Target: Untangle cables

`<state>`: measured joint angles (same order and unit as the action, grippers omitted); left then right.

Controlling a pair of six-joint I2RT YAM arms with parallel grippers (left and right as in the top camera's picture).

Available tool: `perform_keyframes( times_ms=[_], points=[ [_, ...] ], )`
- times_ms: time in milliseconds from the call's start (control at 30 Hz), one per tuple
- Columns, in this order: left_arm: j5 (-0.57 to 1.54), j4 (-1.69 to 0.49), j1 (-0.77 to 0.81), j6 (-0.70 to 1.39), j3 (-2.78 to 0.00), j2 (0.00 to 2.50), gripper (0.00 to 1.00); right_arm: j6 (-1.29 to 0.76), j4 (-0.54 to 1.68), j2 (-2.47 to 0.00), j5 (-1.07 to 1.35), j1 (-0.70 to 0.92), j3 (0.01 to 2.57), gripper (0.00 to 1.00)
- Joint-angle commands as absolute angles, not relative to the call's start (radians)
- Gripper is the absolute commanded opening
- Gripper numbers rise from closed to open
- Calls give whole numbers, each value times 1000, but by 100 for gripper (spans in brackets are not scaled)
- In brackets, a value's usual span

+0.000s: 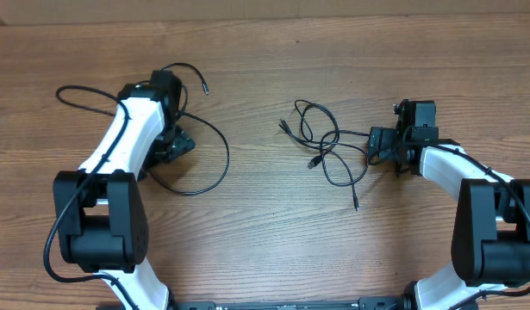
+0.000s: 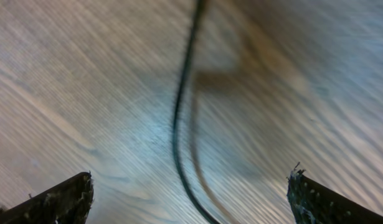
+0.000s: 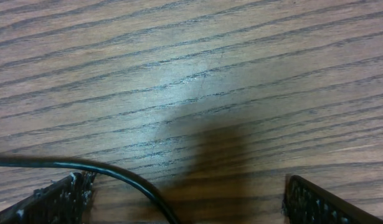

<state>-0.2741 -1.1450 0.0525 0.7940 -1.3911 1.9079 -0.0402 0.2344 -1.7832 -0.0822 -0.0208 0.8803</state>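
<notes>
From above, the tangled cables [image 1: 327, 145] lie on the wood table [image 1: 265, 250], just left of the right gripper [image 1: 373, 148]. A lone cable [image 1: 223, 155] loops beside the left gripper [image 1: 177, 142]. In the left wrist view the jaws are spread wide, and the lone cable [image 2: 177, 118], thin, black and blurred, runs between them. In the right wrist view the jaws are equally wide, and a black cable strand [image 3: 110, 168] curves in close to one finger [image 3: 60, 196].

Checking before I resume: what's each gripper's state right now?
Left gripper: open, holding nothing; a cable runs between its jaws.
Right gripper: open, holding nothing; another cable lies near one jaw.
</notes>
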Motion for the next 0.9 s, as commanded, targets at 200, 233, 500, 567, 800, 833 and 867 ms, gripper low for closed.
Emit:
perform_keyframes(
  times_ms=[200,233,500,567,800,833,867],
  points=[
    [-198,-846,-56,822,-1153,1910,93,-30,247,-1816,-65,-22,849,100],
    [-160,-791,-56,815,-1124,1910,79,-30,247,-1816,-65,-22,849,100],
    [6,-530,-52,819,-1063,1910,4,-30,247,-1816,-64,-22,849,100],
    [58,-418,-52,819,-1064,1910,4,-31,247,-1816,-64,-22,849,100],
    [106,-250,-52,718,-1102,1910,4,-31,247,-1816,-64,-22,849,100],
    [106,-250,-52,648,-1116,1910,4,-30,247,-1816,-64,-22,849,100],
    [110,-261,-52,556,-1134,1909,4,-31,247,-1816,-64,-22,849,100]
  ],
)
